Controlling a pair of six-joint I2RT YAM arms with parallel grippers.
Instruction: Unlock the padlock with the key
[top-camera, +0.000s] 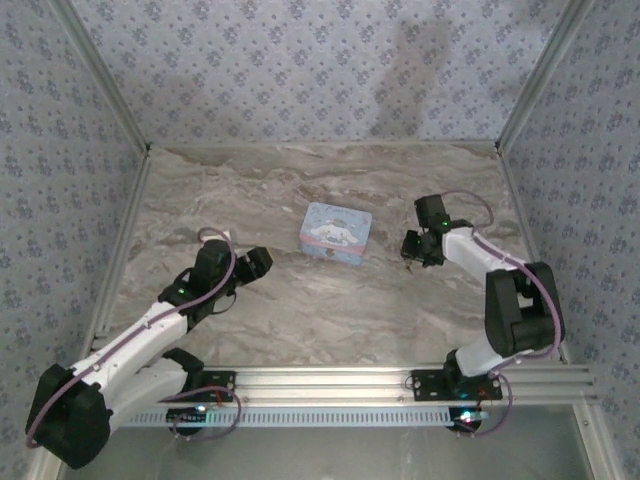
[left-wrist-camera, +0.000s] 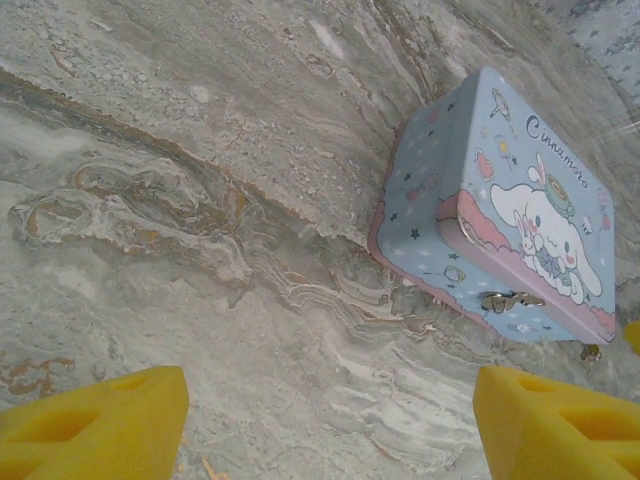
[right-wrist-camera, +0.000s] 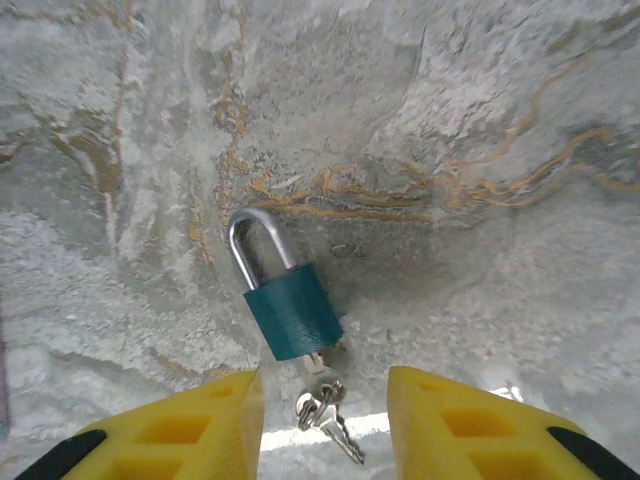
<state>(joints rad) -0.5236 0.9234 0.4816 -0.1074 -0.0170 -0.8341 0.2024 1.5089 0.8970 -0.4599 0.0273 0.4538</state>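
While idling left of the tin, holds left gripper wide and empty, probably out of the way. Right of the tin, straddles the key in the padlock with right gripper, jaws partly apart, clamping nothing. Lock detail sharp from the right wrist, too small to read from above.
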